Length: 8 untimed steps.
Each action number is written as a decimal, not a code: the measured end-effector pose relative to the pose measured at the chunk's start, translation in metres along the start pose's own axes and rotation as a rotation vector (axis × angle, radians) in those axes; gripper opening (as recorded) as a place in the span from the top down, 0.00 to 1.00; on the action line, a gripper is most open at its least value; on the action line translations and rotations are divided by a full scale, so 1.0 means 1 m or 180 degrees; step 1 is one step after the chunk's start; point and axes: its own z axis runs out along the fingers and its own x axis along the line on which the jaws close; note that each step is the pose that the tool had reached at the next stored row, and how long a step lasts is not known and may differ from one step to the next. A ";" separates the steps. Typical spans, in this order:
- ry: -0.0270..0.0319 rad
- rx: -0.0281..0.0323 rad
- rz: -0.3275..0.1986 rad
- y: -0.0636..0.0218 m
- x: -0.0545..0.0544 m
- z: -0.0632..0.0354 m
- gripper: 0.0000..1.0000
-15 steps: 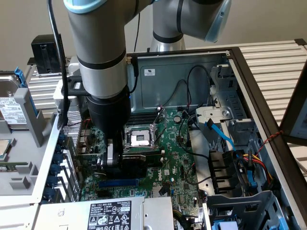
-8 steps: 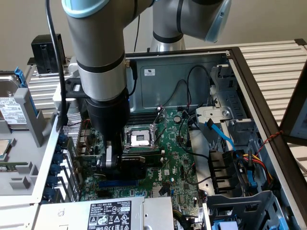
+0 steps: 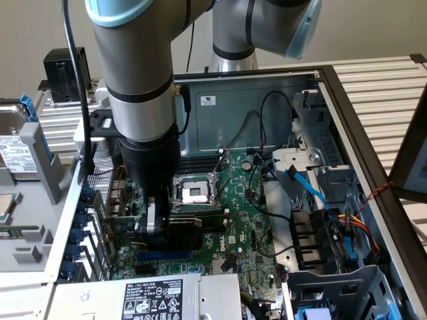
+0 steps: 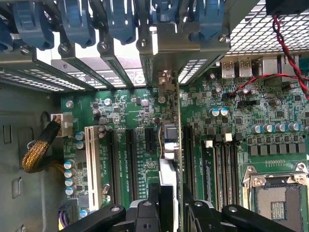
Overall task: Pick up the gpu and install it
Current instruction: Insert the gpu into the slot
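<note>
Open computer case (image 3: 373, 167), pincer (image 4: 170, 200) clamped on gpu (image 4: 169, 140), card edge-on over motherboard (image 4: 130, 104), perhaps touching it

Plain lab corner, nothing fancy

In the exterior view a bare beige wall (image 3: 27, 27) ran from 10 to 12 o'clock, softly and evenly lit. The bench (image 3: 380, 87) showed its pale ribbed metal top at 2 o'clock, and a small black box (image 3: 63, 67) sat at 10 o'clock, in front of the wall.
</note>
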 end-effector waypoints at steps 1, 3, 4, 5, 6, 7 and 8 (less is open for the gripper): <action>-0.0001 0.0000 0.0000 0.0000 0.000 0.0001 0.72; -0.0001 0.0000 0.0000 0.0000 0.000 0.0001 0.72; -0.0001 0.0000 -0.0001 0.0000 0.000 0.0001 0.72; -0.0001 0.0001 -0.0001 -0.0001 0.000 0.0002 0.72; -0.0001 0.0001 -0.0002 0.0000 -0.001 0.0001 0.72; -0.0001 0.0000 -0.0002 0.0000 -0.001 0.0001 0.72; -0.0001 0.0000 -0.0003 0.0001 -0.001 0.0001 0.72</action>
